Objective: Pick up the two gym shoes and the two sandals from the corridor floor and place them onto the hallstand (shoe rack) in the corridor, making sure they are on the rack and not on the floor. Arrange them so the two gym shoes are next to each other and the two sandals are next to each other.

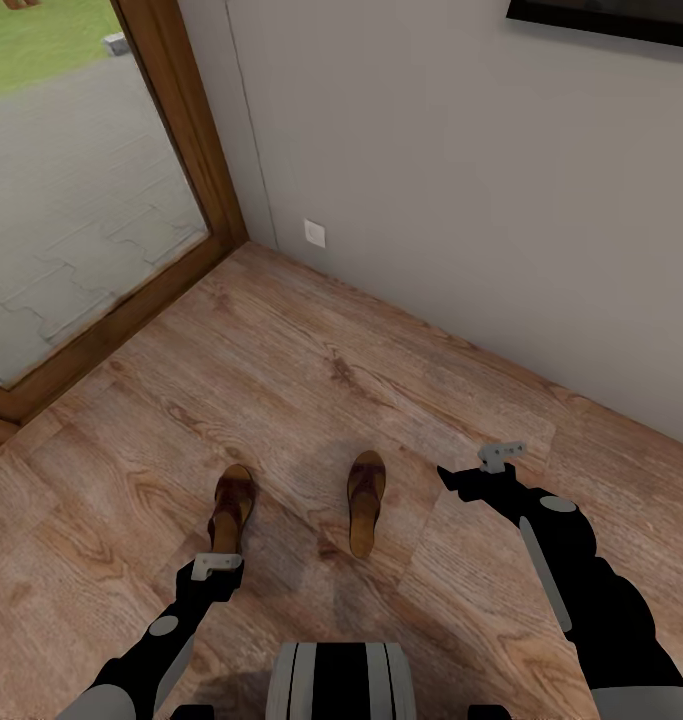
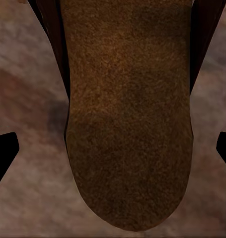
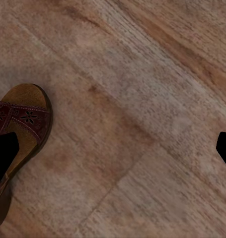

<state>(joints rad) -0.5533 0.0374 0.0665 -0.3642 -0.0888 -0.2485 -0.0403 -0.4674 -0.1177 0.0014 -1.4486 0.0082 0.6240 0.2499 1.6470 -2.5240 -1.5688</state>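
Two dark brown sandals lie on the wood-plank corridor floor (image 1: 311, 380) right in front of my base. The left sandal (image 1: 231, 508) and the right sandal (image 1: 366, 500) lie side by side but clearly apart, bare floor between them. Each has its long axis running away from me toward the grey wall (image 1: 461, 170). The right one lies almost straight along that line; the left one's far end leans slightly toward the other sandal. From the head view I cannot tell for certain which end is toe and which is heel.

My left end effector (image 1: 217, 566) hangs directly over the near end of the left sandal. In the left wrist view the rounded end of that sandal's suede-like footbed (image 2: 127, 124) sits between my two dark fingertips (image 2: 3, 156), which stand wide apart on either side with floor visible between each tip and the sole. So this end effector is spread and grasps nothing.

My right end effector (image 1: 502, 456) is out to the side of the right sandal, near it but not above it, over bare planks. In the right wrist view that sandal (image 3: 18, 129) lies off to one side, its patterned cut-out strap beside one fingertip (image 3: 3, 158), while the other fingertip is far across. These fingers are spread too, with nothing between them but floor.
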